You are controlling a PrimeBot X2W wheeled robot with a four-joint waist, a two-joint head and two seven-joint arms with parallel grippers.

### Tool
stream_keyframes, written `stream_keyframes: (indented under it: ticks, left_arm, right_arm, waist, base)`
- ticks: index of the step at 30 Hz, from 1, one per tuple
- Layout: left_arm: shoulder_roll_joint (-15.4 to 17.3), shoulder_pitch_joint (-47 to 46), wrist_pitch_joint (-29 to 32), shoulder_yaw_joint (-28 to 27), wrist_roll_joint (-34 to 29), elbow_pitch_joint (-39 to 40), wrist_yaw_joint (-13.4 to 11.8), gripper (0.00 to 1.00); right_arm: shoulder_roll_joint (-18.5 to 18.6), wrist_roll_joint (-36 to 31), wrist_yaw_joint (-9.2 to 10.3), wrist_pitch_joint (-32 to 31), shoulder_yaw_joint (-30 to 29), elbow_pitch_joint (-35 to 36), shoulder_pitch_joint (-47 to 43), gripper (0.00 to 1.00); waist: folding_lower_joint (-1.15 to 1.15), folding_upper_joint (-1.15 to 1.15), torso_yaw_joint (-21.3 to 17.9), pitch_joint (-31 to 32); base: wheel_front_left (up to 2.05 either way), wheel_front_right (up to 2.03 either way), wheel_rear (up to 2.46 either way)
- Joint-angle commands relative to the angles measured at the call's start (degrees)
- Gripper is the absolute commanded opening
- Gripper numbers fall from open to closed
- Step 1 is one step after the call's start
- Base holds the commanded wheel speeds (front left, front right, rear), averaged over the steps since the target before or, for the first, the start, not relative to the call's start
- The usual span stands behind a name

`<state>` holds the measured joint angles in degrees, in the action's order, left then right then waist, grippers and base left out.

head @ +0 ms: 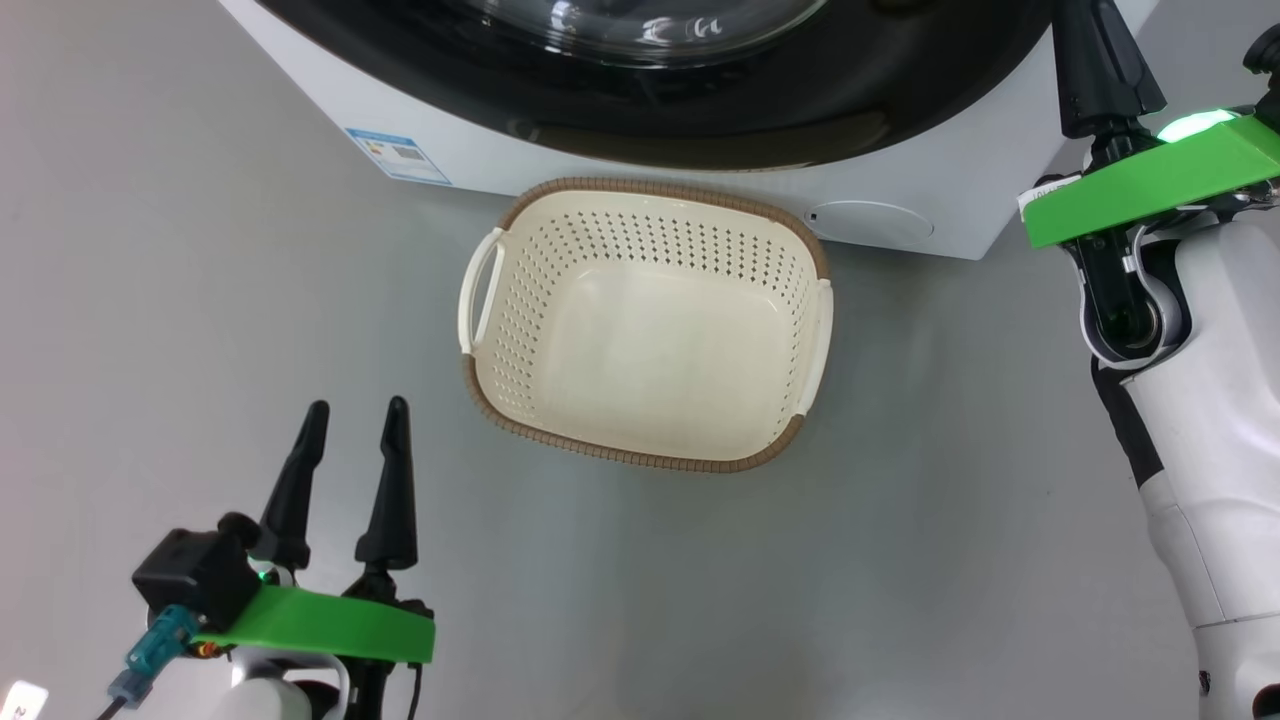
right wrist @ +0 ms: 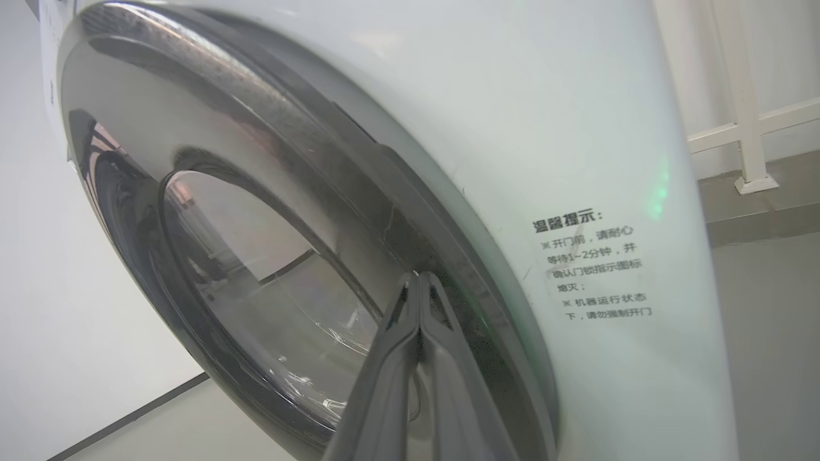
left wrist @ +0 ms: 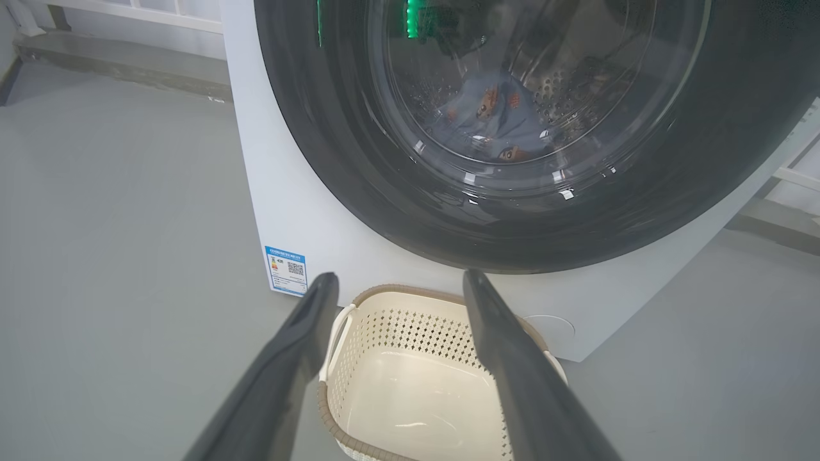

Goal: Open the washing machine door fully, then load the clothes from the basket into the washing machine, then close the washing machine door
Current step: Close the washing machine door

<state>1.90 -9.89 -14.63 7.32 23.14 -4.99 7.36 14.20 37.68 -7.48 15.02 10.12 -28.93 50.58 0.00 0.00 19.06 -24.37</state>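
The basket (head: 640,350) sits empty on the floor (head: 200,300) by the washing machine (left wrist: 288,211). The clothes (left wrist: 490,121) lie inside, behind the washing machine door (left wrist: 339,160), which looks shut, so the job seems almost done. The left pincer (head: 357,403) is wide open and empty. The right pincer (right wrist: 418,275) is closed, tips on the door's rim.

The large round black washing machine door (head: 660,100) is high-gloss and mirror-smooth, with a clear glass bowl window (left wrist: 608,128). Through it show the light blue bear-print clothes (left wrist: 493,121), soft cloth, and a perforated steel drum (left wrist: 570,83). The big white washing machine (right wrist: 576,128) has a smooth body with a satin sheen. The small cream perforated basket (head: 650,350) is smooth plastic, its brown rim trim (head: 620,455) ribbed. The left gripper (left wrist: 398,275) has matt dark fingers (left wrist: 282,384). The grey floor (head: 200,300) is smooth, faintly shiny.
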Motion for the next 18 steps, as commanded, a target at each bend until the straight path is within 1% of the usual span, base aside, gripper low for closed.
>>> stream_keyframes:
  ticks: [1,6,12,13,14,15,16,17,18]
  left_arm:
    - [1.0,-1.5,-0.4,-1.6,0.3,1.5,0.1,1.00]
    - [1.0,-1.4,-0.4,-1.7,-0.1,1.0,0.1,1.00]
    - [1.0,-0.5,-0.4,-2.6,-0.9,-0.3,0.1,1.00]
    - [1.0,-0.5,-0.4,-2.7,-1.1,-0.6,0.1,1.00]
    - [1.0,-0.5,-0.4,-2.7,-1.3,-0.9,0.1,1.00]
    - [1.0,-0.5,-0.4,-2.7,-1.3,-0.9,0.1,1.00]
    - [1.0,-0.5,-0.4,-2.8,-1.6,-1.2,0.1,1.00]
    - [1.0,-0.5,-0.4,-2.9,-1.8,-1.5,0.1,1.00]
    - [1.0,-0.5,-0.4,-3.0,-2.0,-1.8,0.1,1.00]
  right_arm:
    - [-1.2,-1.1,-0.01,0.0,0.1,0.8,2.4,0.00]
    - [-1.4,-1.3,-0.01,0.0,1.7,0.9,1.3,0.00]
    - [-1.4,-1.4,-0.01,0.0,4.5,1.5,-3.7,0.00]
    - [-1.4,-1.4,-0.01,0.0,4.8,1.6,-4.7,0.04]
    - [-1.3,-1.5,-0.01,0.0,5.2,1.8,-5.7,0.18]
    - [-1.3,-1.5,-0.01,0.0,5.2,1.8,-5.7,0.18]
    - [-1.2,-1.6,-0.01,0.0,5.7,2.0,-6.8,0.34]
    - [-1.1,-1.6,-0.01,0.0,6.0,2.2,-7.9,0.46]
    - [-0.8,-1.8,-0.01,0.0,6.6,2.4,-9.0,0.77]
  waist:
    - [0.00,0.00,0.1,-0.2]
    - [0.00,0.00,-0.3,0.5]
    - [0.00,0.00,-2.0,2.5]
    - [0.00,0.00,-2.4,2.9]
    - [0.00,0.00,-2.8,3.3]
    - [0.00,0.00,-2.8,3.3]
    - [0.00,0.00,-3.1,3.7]
    - [0.00,0.00,-3.5,4.2]
    - [0.00,0.00,-3.9,4.5]
  base:
    - [0.00,0.00,0.00]
    - [0.00,0.00,0.00]
    - [0.00,0.00,0.00]
    - [0.00,0.00,0.00]
    - [0.00,0.00,0.00]
    - [0.00,0.00,0.00]
    - [0.00,0.00,0.00]
    - [0.00,0.00,0.00]
    - [0.00,0.00,0.00]
